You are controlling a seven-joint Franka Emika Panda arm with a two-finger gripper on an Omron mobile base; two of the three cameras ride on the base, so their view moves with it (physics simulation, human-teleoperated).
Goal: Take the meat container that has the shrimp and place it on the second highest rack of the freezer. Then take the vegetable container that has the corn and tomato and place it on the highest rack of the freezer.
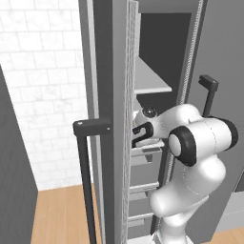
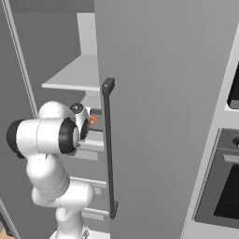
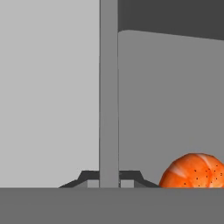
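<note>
Orange shrimp [image 3: 194, 170] sat low in the hand view, inside the dark grey meat container [image 3: 175, 100], whose rim [image 3: 108, 92] was pinched between the gripper [image 3: 109, 178] fingertips; arm reached inside the freezer [image 1: 119, 62], container at a pale shelf [image 2: 70, 74].

The arm [image 1: 190, 181] is glossy white with rounded, bulbous links. Joints carry black bands and dark end caps. A small grey dome sits near the wrist.

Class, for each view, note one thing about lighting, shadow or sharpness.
Left base view: the tall grey freezer has a dark, shadowed interior. Right base view: flat even light, no glare. Hand view: the small curled orange shrimp is sharp, speckles crisp.
</note>
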